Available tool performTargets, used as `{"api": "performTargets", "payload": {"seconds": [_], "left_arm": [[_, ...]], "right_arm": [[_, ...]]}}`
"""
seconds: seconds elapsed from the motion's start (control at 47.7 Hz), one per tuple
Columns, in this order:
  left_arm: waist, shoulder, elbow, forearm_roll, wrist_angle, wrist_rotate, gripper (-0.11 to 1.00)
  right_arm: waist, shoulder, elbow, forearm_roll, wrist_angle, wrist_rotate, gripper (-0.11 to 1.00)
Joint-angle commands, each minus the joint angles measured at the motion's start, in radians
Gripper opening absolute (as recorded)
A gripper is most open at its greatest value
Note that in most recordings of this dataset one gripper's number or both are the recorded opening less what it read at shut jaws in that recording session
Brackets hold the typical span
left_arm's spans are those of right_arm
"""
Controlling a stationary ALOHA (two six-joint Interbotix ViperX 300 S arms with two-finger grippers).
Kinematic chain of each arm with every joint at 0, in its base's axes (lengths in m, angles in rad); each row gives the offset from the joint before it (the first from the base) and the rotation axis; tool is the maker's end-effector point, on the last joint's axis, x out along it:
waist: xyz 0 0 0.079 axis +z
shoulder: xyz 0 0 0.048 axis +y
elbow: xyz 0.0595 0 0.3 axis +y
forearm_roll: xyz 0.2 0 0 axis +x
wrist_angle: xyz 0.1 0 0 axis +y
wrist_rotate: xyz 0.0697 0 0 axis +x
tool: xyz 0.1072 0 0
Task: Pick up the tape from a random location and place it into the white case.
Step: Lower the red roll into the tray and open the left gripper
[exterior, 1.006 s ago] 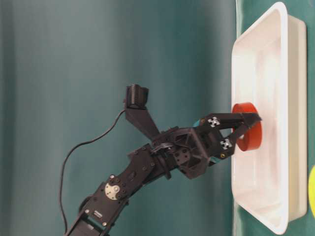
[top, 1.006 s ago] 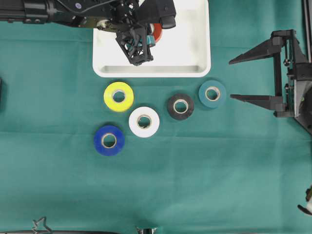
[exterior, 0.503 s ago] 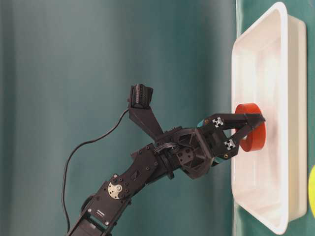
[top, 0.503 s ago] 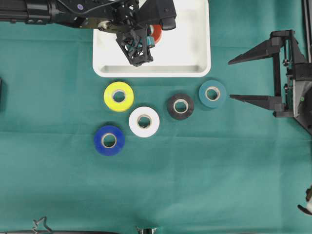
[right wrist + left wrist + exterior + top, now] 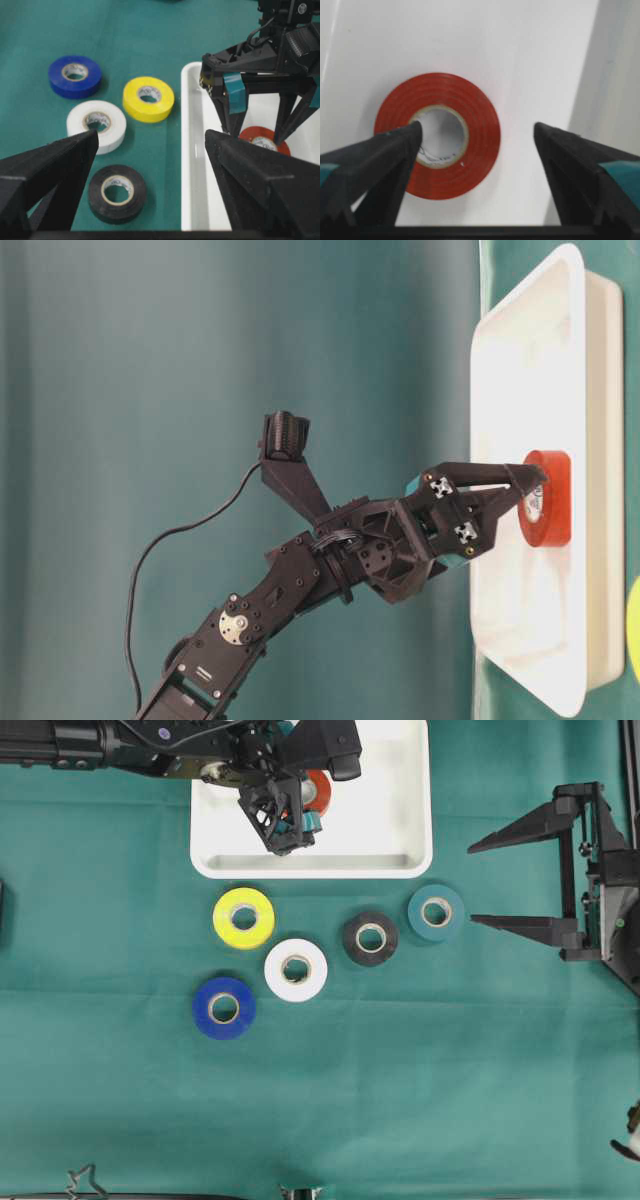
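I see the glossy red tape (image 5: 437, 135) lying flat inside the smooth white case (image 5: 400, 830); my left hand (image 5: 475, 150) is released above it, right hand (image 5: 478, 882) spread wide

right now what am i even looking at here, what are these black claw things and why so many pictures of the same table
They are two robot arms at a table with a green cloth. One camera looks straight down, one looks from table level, and one sits on each arm's wrist, so black fingers frame those two pictures. The left gripper hangs over the white case, fingers spread, with the red tape lying flat in the case beneath it, not gripped. The right gripper waits open at the table's right side, holding nothing. On the cloth lie five more rolls: yellow tape, white tape, blue tape, black tape and teal tape.
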Motion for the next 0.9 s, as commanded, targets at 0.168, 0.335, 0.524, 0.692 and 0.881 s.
{"api": "performTargets", "payload": {"seconds": [0.168, 0.335, 0.524, 0.692, 0.881], "left_arm": [[0.002, -0.029, -0.021, -0.002, -0.006, 0.002, 0.95], [-0.002, -0.063, -0.021, -0.003, 0.005, -0.002, 0.95], [-0.018, -0.15, -0.031, -0.002, 0.026, 0.0, 0.95], [-0.031, -0.225, -0.072, -0.002, 0.107, 0.003, 0.95], [-0.04, -0.276, -0.133, 0.0, 0.195, 0.005, 0.95]], "right_arm": [[0.0, 0.003, -0.025, -0.002, -0.002, -0.002, 0.92], [0.0, 0.003, -0.026, 0.0, -0.002, -0.002, 0.92], [0.0, 0.0, -0.028, 0.0, -0.002, -0.002, 0.92], [0.0, -0.003, -0.031, -0.002, 0.009, -0.002, 0.92], [0.0, -0.005, -0.038, -0.002, 0.025, -0.002, 0.92]]}}
